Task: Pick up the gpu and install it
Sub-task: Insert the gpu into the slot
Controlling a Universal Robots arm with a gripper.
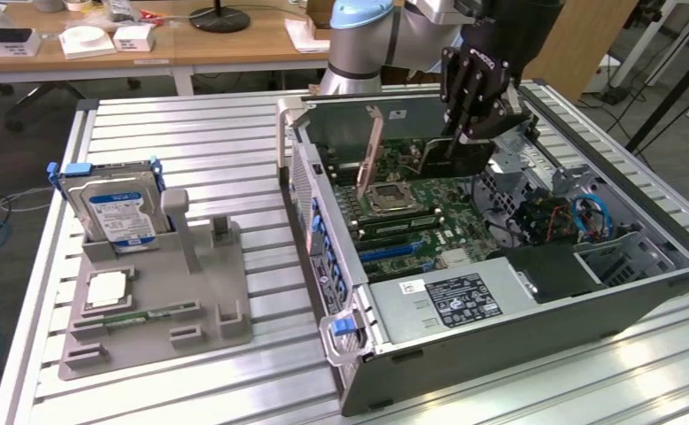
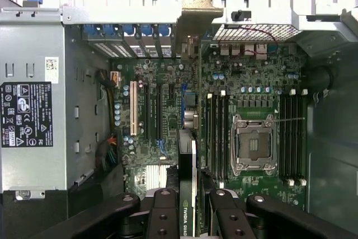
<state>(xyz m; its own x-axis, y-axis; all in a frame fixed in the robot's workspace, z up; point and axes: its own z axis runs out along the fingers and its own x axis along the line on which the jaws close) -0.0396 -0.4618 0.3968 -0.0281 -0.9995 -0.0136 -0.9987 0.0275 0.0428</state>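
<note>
We have the black parallel-jaw gripper (image 2: 187, 208) clamped on the thin black gpu card with its metal end bracket (image 2: 189, 155), edge-on above the green motherboard (image 2: 168, 110) inside the grey tower case (image 1: 499, 301); keep card vertical, bracket lined with rear slot.

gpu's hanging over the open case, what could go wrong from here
1. The gripper holds the gpu by one end only, so the card could tilt and miss its slot.
2. The CPU socket lies open beside the card's path; a slip could hit it.
3. The card's metal bracket sits close to the case's rear slot frame and may catch there.
</note>
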